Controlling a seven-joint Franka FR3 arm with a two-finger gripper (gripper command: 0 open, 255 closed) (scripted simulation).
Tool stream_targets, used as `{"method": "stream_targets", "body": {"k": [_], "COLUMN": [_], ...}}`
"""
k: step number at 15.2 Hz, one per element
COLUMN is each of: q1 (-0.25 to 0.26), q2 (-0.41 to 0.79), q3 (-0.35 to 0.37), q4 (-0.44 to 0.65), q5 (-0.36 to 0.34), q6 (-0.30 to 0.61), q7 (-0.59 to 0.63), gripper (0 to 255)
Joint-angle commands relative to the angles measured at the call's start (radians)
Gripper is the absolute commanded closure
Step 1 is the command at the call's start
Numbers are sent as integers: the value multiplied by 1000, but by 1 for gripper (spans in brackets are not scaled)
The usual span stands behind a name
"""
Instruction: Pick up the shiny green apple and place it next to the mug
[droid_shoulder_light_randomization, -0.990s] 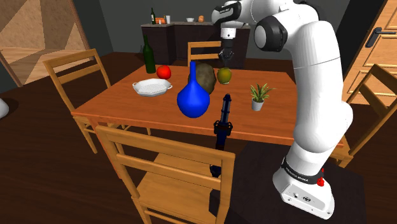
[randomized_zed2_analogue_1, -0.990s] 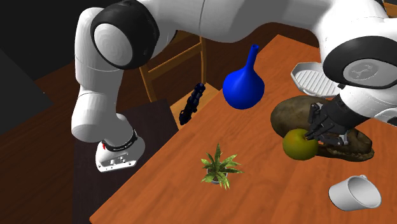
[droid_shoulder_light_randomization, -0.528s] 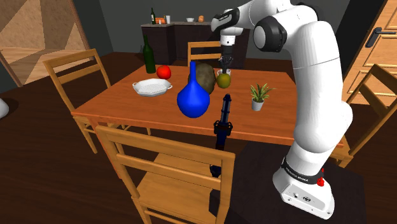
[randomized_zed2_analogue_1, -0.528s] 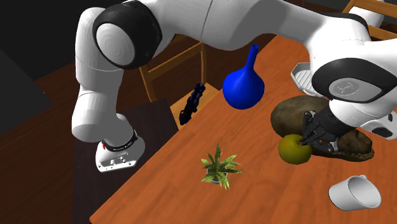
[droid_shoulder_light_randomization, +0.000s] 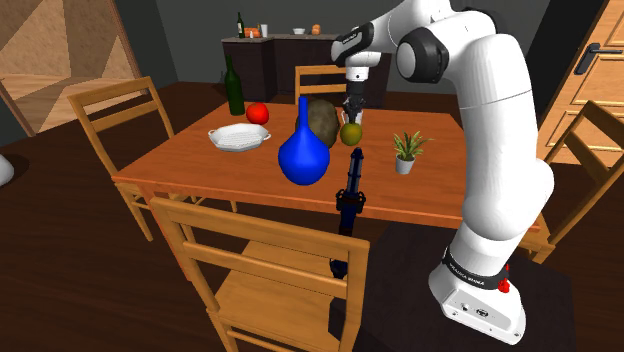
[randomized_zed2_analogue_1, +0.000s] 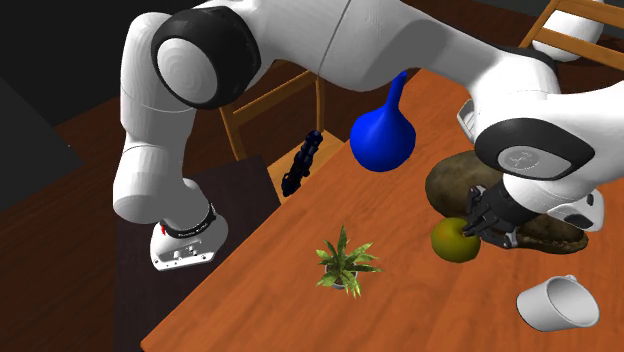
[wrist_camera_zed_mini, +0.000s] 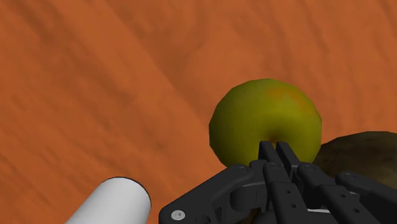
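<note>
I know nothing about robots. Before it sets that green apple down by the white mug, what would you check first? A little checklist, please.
1. Grip: the gripper is shut on the top of the apple. Ok.
2. Target: the white mug lies tipped on the table, close to the apple. Ok.
3. Landing spot: bare table shows between apple and mug. Ok.
4. Height: whether the apple already touches the table. Cannot tell.
5. Neighbour: the brown lump sits right behind the apple and gripper; whether there is a gap. Cannot tell.
</note>
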Motion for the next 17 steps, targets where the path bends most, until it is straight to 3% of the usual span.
{"method": "stream_targets", "body": {"k": [1, 6, 7, 12, 17], "q1": [0, 0, 1, 0, -17], "q2": [3, 3, 2, 3, -2], "q3": [2, 1, 1, 1, -5], "q4": [0, 0, -2, 0, 122], "q5": [2, 2, 1, 2, -7], "q6": [3, 3, 3, 3, -121], "q7": [0, 0, 0, 0, 11], "gripper": [255, 255, 0, 0, 0]}}
